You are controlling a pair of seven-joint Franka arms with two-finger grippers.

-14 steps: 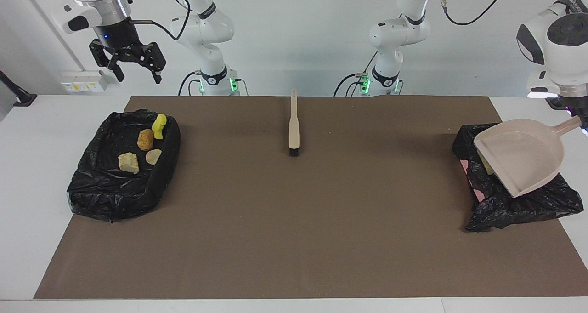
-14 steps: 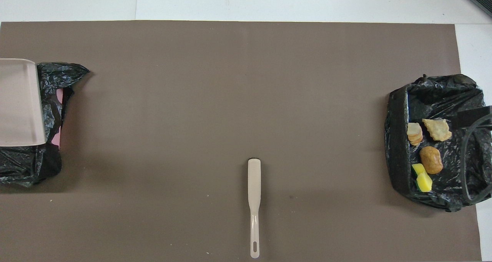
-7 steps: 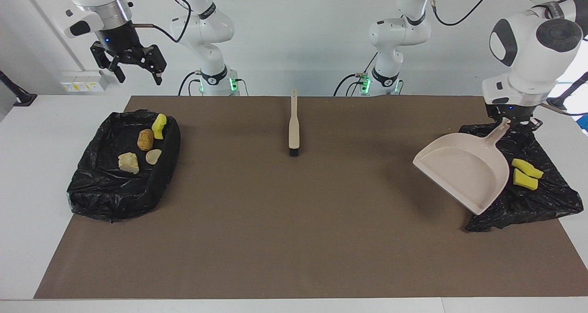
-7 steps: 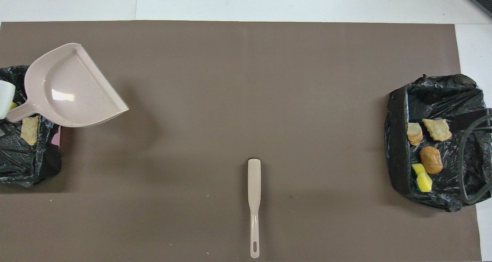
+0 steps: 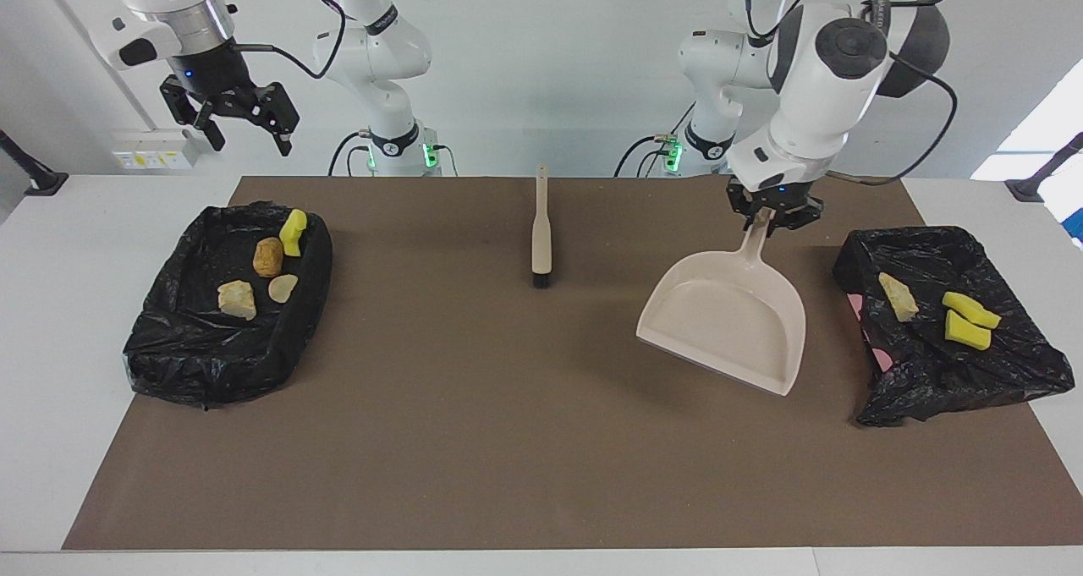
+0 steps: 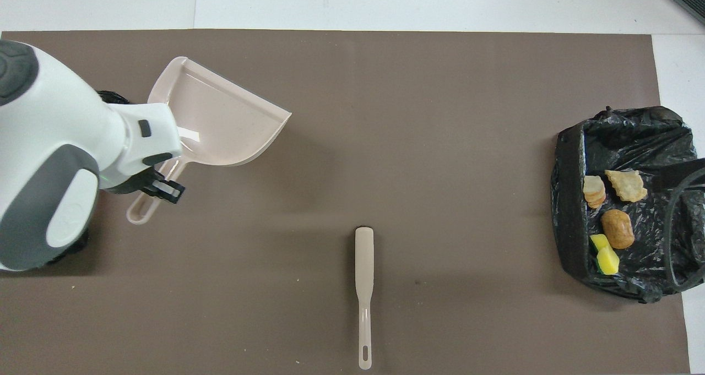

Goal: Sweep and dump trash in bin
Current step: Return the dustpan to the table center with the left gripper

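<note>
The left gripper [image 5: 772, 218], which a second ago held the dustpan [image 5: 728, 322] tipped over the bin liner at its own end of the desk, has swung inward and now hangs over the brown mat [image 5: 541, 441]. It is clamped tight on the dustpan handle, the empty pan hanging below it, its open lip pointing away from the robots. The bin liner [image 5: 948, 364] it left now lies beside the gripper, toward the left arm's end, and its contents are uncovered. Judgement: the load has been dumped and the pan is being taken away from the bin.

The right gripper [image 5: 230, 119] is up in the air above the other bin liner [image 5: 211, 348], jaws spread wide, holding nothing; that arm waits.

Count of trash: in the liner beside the left gripper, one tan chunk [image 5: 898, 297] and two yellow sponge pieces [image 5: 970, 320], three in all. In the liner beneath the right gripper, one yellow sponge piece [image 5: 293, 232], one orange chunk [image 5: 267, 256], one tan chunk [image 5: 237, 299] and one cream piece [image 5: 283, 288], four in all. Seven scraps total, all in liners; none seen on the mat.

Other items: one dustpan, one brush [image 5: 541, 231] lying untouched on the mat between the two grippers, two bin liners
</note>
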